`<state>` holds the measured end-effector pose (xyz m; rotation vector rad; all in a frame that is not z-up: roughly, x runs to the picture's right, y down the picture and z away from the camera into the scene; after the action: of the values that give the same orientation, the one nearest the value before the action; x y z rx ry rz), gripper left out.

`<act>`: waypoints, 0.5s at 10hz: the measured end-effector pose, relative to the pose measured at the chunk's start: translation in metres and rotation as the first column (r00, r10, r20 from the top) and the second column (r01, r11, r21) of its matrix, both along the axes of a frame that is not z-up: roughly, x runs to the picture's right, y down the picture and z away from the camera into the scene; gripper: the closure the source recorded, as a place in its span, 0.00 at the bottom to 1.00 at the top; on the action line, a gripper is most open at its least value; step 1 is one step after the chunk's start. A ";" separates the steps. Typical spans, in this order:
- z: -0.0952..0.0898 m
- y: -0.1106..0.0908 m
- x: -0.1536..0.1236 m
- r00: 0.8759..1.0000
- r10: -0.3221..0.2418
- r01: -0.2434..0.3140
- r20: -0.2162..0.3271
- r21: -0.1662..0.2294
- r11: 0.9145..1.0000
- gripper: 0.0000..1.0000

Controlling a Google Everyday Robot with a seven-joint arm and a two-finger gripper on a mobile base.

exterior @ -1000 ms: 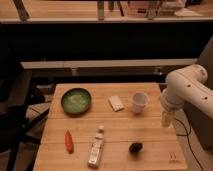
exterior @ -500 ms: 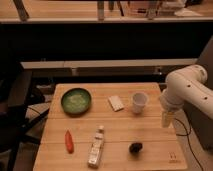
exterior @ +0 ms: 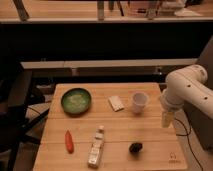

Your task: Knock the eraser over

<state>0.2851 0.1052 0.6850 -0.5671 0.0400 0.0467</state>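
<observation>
The wooden table (exterior: 117, 127) carries a green bowl (exterior: 76, 100) at back left, a flat whitish piece (exterior: 116, 103) beside it and a white cup (exterior: 139, 102) upright further right. Along the front lie a red pepper (exterior: 69, 141), a bottle (exterior: 96, 146) on its side and the eraser (exterior: 135, 147), each apart. The gripper (exterior: 167, 120) hangs over the right edge, near the cup.

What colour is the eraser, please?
The eraser is dark grey-black, camera view; the gripper hangs beside the white cup.
</observation>
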 end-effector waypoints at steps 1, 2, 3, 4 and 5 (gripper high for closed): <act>0.000 0.000 0.000 1.000 0.000 0.000 0.000 0.000 1.000 0.20; -0.001 0.002 -0.002 1.000 -0.006 0.006 0.001 -0.002 1.000 0.20; -0.002 0.008 -0.007 1.000 -0.011 0.011 0.007 -0.008 1.000 0.20; -0.004 0.017 -0.015 1.000 -0.013 0.013 0.014 -0.015 1.000 0.20; -0.007 0.021 -0.020 1.000 -0.013 0.014 0.018 -0.019 1.000 0.20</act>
<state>0.2656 0.1258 0.6783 -0.5859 0.0267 0.0279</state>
